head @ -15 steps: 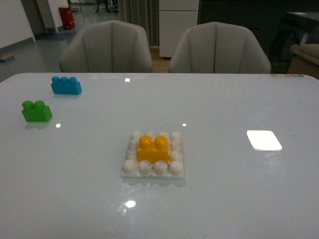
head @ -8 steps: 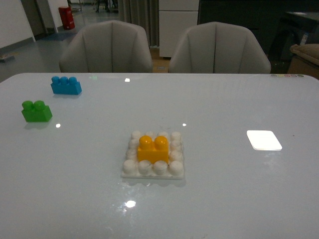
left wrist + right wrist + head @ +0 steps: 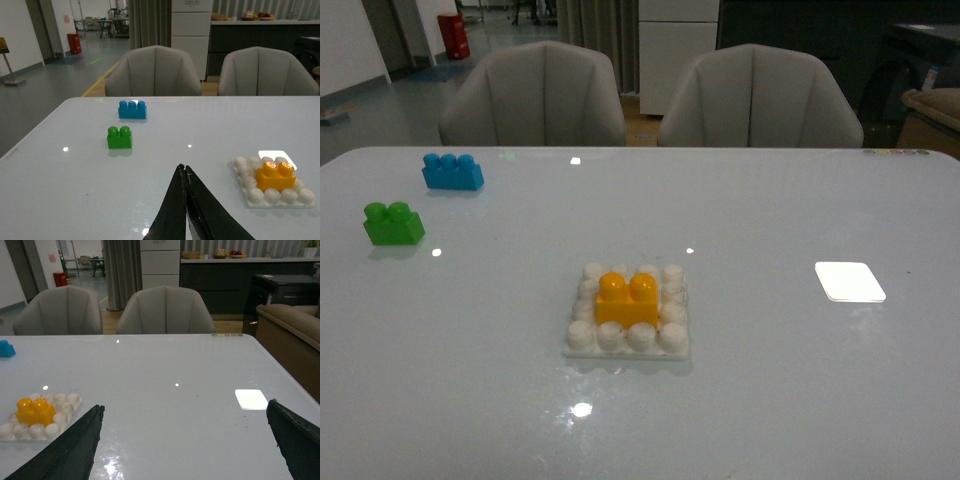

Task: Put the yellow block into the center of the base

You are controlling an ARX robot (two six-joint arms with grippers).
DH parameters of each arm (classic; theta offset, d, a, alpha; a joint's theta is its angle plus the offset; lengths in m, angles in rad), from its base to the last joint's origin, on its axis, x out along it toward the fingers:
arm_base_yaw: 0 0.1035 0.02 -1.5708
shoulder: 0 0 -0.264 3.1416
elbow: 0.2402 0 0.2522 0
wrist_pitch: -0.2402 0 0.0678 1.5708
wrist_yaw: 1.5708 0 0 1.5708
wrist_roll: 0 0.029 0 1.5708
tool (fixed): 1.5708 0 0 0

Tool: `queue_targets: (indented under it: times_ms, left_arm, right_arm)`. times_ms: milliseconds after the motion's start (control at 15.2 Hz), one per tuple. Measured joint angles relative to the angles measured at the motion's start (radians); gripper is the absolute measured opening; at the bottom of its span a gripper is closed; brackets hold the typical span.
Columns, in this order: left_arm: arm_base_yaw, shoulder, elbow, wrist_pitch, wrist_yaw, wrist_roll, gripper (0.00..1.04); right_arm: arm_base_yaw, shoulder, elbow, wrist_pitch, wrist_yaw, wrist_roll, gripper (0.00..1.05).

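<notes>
table (image 3: pixel 770 380), yellow block (image 3: pixel 627 298) unmoved on base (image 3: pixel 582 338)

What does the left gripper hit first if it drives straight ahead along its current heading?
Probably nothing close: the left gripper, jaws shut, points across bare table, passing between the green brick and the base. Depth is unclear.
</notes>
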Motion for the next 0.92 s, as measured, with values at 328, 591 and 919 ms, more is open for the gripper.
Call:
queue_targets:
  times_ms: [328,591,919]
  left_arm:
    - [0.000,-0.169,0.000,-0.186,-0.001,0.000,0.02]
    - [0.000,-0.169,0.000,-0.183,0.000,0.000,0.17]
    - [0.000,-0.169,0.000,-0.183,0.000,0.000,0.78]
  right_arm:
    - [0.000,0.000,0.000,0.000,0.000,0.000,0.98]
    - [0.000,0.000,0.000,0.000,0.000,0.000,0.98]
    - [0.000,0.000,0.000,0.000,0.000,0.000,0.98]
